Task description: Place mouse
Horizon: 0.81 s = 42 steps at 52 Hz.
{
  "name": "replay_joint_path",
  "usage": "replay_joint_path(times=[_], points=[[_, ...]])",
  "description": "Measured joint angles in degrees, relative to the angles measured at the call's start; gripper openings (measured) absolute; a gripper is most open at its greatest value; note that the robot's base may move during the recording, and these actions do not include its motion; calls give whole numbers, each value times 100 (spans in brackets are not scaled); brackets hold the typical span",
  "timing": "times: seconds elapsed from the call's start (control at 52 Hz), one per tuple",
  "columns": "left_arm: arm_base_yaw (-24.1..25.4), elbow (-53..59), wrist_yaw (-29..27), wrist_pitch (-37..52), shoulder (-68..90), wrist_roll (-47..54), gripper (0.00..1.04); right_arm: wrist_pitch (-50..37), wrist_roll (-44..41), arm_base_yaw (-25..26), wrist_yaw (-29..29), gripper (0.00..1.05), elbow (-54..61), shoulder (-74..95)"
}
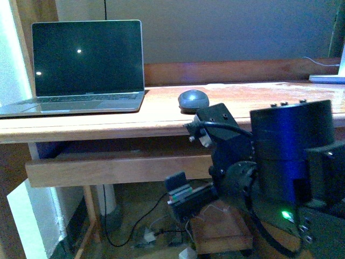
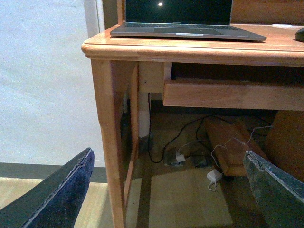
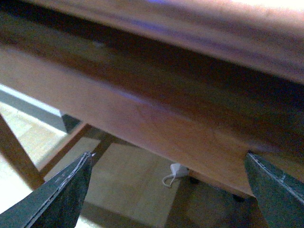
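The mouse (image 1: 193, 100) sits on the desk (image 1: 161, 116), just beside the laptop (image 1: 86, 67), on its right near the front edge. Nothing touches it. The right arm (image 1: 259, 156) hangs low in front of the desk, folded below the edge, well under the mouse. Its gripper (image 3: 166, 190) is spread wide and holds nothing, facing the board under the desk's front edge. The left gripper (image 2: 166, 190) gapes empty too, facing the desk leg (image 2: 111, 142) and cables (image 2: 190, 152) on the floor. That view catches only a sliver of the mouse at the frame edge.
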<state>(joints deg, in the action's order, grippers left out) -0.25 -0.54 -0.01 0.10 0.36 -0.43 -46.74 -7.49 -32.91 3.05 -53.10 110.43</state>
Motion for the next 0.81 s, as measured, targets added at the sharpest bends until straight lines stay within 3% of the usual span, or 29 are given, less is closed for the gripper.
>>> replay_joint_path(times=[0.154, 0.365, 0.5, 0.596, 0.712, 0.808], points=[[0, 0, 0, 0, 0, 0, 97, -74, 157, 125, 155, 97, 61, -238], [0, 0, 0, 0, 0, 0, 97, 695, 785, 1314, -350, 97, 1716, -2334], [0, 0, 0, 0, 0, 0, 97, 1775, 1530, 2520, -1161, 97, 3126, -4647], [0, 0, 2, 0, 0, 0, 97, 2861, 1963, 3073, -1926, 97, 3775, -6354], [0, 0, 0, 0, 0, 0, 97, 4186, 2264, 3292, -2463, 97, 4129, -8070], [0, 0, 2, 0, 0, 0, 97, 5281, 2297, 3062, -2487, 97, 4382, -9757]])
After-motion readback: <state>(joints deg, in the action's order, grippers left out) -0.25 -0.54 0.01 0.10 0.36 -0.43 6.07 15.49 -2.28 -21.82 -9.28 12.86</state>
